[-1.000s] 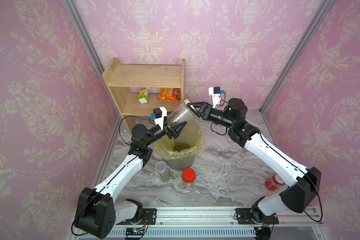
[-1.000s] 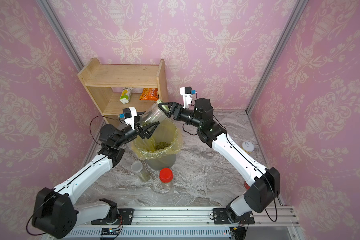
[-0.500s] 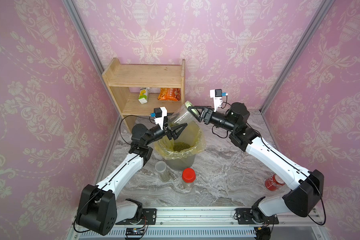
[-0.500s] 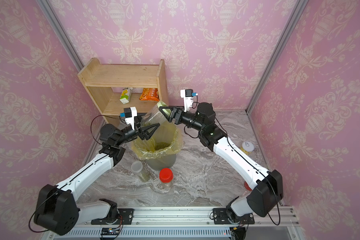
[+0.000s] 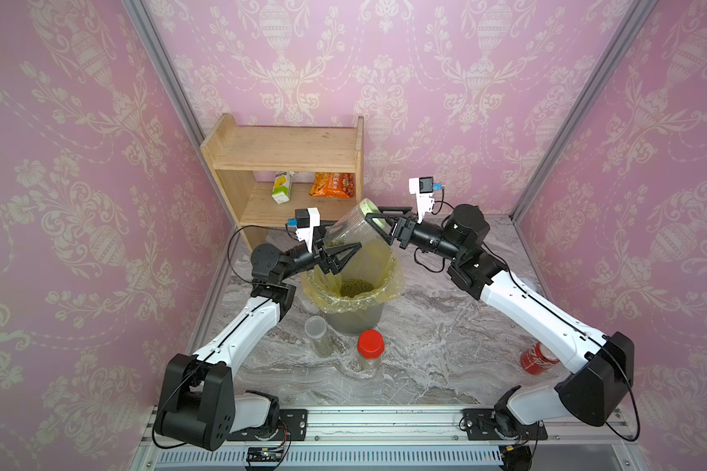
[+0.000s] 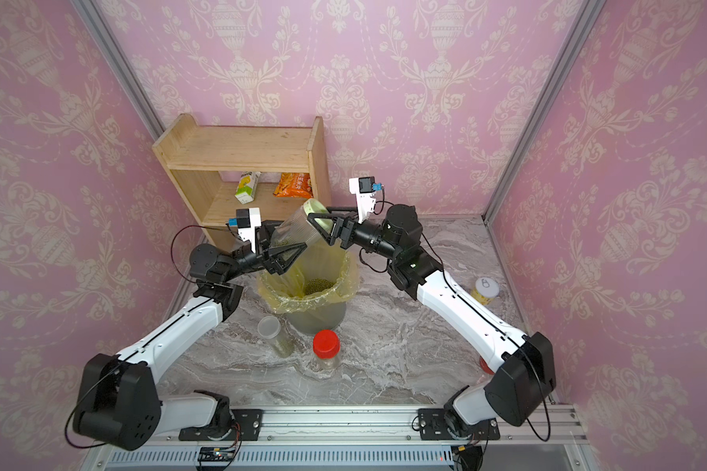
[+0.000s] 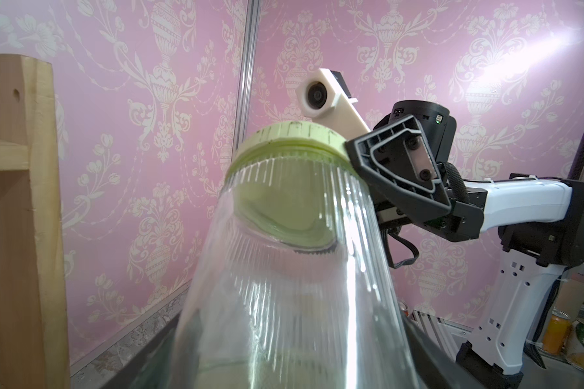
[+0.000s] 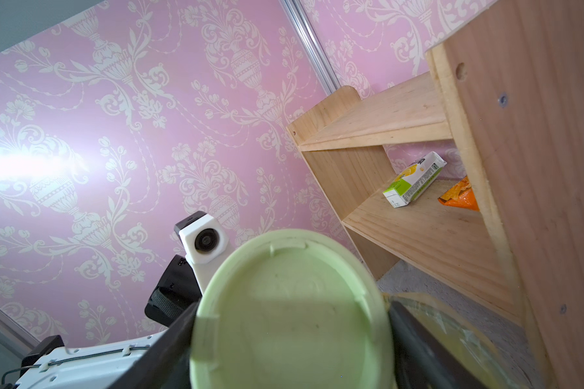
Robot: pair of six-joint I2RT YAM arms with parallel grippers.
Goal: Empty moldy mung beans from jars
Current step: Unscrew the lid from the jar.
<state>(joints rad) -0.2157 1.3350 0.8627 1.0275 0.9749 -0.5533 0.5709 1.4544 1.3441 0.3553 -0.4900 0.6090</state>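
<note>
Your clear ribbed jar (image 5: 350, 228) hangs over the yellow-bagged bin (image 5: 360, 318), with olive mung beans (image 5: 337, 242) at its base. Its long axis tilts, pale green lid (image 5: 369, 208) raised toward the right arm. Left hand (image 5: 343, 239) clamps the body; right hand (image 5: 373, 213) clamps the lid.

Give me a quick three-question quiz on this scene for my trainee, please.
1. True or false: the left gripper holds the jar upright above the bin.
2. What is the right gripper clamping? A: the green lid. B: the bin. C: nothing.
3. How many other jars stand on the table?
Key: 1 false, it is tilted. 2 A. 3 two: the red-capped jar and the slim jar.
</note>
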